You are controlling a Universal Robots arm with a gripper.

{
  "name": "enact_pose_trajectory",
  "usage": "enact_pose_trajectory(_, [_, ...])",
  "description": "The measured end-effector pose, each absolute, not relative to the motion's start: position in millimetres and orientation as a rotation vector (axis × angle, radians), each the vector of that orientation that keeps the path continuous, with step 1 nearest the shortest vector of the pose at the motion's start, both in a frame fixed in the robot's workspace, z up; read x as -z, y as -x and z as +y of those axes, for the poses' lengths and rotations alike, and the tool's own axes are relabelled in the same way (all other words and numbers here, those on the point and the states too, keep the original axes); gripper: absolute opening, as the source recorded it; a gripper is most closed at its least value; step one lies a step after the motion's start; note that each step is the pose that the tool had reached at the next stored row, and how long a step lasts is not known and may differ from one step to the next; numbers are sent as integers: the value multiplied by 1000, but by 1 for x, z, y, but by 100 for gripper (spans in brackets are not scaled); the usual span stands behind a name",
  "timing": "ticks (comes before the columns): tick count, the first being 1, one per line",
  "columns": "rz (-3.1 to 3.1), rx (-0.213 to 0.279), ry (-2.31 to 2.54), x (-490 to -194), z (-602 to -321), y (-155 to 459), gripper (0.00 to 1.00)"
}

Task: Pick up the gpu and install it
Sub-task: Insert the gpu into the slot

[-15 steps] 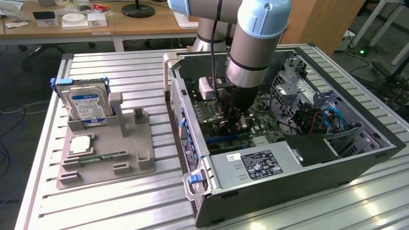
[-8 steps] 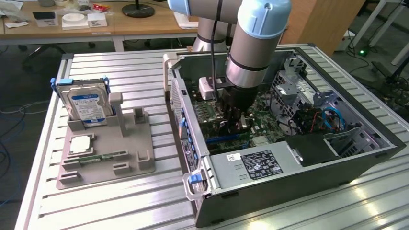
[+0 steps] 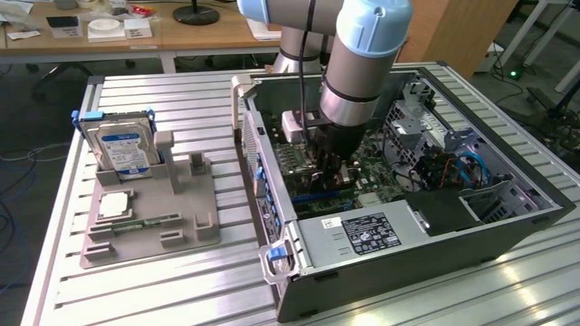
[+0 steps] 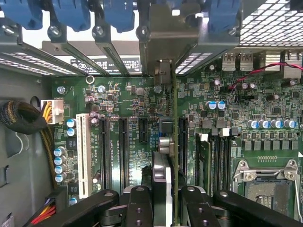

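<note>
The arm (image 3: 363,61), a grey metal cylinder with pale blue plastic caps, is seen reaching down into the open computer case (image 3: 507,170), a dark sheet-metal box lying on its side on the ribbed aluminium table (image 3: 181,292). The black gripper (image 3: 328,173) is seen low over the green motherboard (image 3: 381,178).

In the wrist view the gpu (image 4: 174,142) is seen edge-on as a thin green board standing upright on the motherboard (image 4: 123,99), its silver bracket (image 4: 163,33) set among the perforated slot covers at the case wall. The black fingers (image 4: 194,208) are closed on the card's near edge, one on each face. The card's lower edge is lined up with a long black slot; whether it is fully seated cannot be told.

Long black slots and one white slot (image 4: 83,156) run in parallel beside the card. A square metal-framed CPU socket (image 4: 265,184) and blue-topped round capacitors are noted. Board lettering is too small to read.

In the exterior view a grey power supply (image 3: 363,234) bears a black label with white print, not legible. On the grey moulded holder (image 3: 149,210) a hard drive (image 3: 122,151) with a blue-and-white label stands upright, and a narrow green memory stick (image 3: 136,223) lies flat.
</note>
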State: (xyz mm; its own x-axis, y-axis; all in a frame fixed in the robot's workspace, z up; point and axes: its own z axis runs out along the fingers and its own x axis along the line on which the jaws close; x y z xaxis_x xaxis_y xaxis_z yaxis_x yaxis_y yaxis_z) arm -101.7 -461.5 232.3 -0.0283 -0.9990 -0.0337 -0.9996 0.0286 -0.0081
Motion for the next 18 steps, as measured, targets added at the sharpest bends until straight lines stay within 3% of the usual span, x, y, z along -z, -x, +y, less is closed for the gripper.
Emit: enact_pose_trajectory(18, [2235,-28,2165,-233,-462,101,28])
